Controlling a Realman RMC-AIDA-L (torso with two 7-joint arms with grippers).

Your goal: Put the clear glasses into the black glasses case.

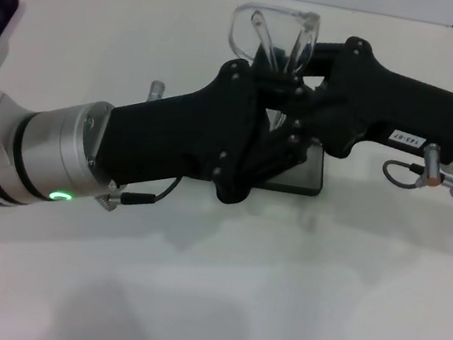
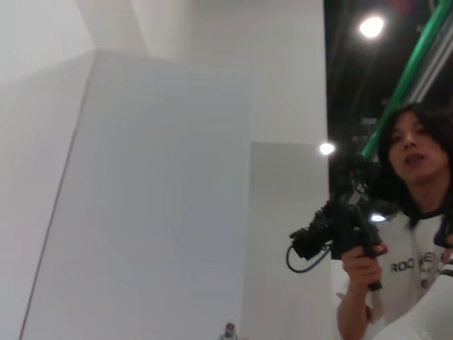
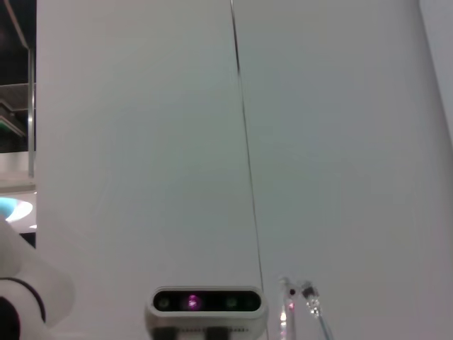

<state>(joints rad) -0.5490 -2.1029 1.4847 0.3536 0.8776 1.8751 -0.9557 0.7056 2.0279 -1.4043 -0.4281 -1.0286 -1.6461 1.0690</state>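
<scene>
Both end effectors hold clear glasses [image 1: 274,31] above black glasses case [image 1: 305,176]

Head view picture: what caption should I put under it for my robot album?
Both grippers, left and right, meet around the clear glasses above the black case on a white table.

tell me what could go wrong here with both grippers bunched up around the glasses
1. The left gripper and right gripper meet above the black glasses case; they could collide.
2. The clear glasses are raised between them and might slip or twist.
3. The arms hide most of the case, so lowering could miss it.
</scene>
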